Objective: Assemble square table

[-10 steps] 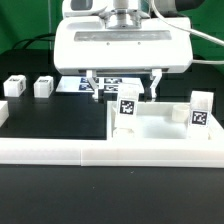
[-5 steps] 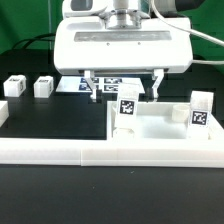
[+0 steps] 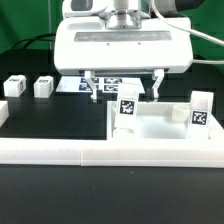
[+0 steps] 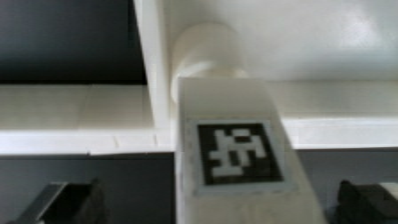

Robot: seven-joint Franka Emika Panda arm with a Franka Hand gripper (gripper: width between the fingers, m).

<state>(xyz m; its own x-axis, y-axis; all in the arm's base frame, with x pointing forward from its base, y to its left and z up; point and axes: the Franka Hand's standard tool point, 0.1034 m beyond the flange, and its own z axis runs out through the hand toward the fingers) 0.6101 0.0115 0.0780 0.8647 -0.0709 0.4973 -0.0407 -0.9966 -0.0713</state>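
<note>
While the gripper [image 3: 123, 96] gapes wide astride an upright leg [image 3: 127, 108], a second leg [image 3: 199, 112] stands near.

Wrist view: white leg [image 4: 221, 95] fills the middle, standing in the white tabletop [image 4: 329, 45], rounded end far from the camera, black-and-white tag [image 4: 235, 152] on the near face. Hand [image 4: 217, 203] straddles it: dark fingers [image 4: 71, 202] spread wide, one on each side, a gap to the leg on both. White rail [image 4: 71, 118] crosses behind the leg, dark bench [image 4: 63, 40] beyond
</note>
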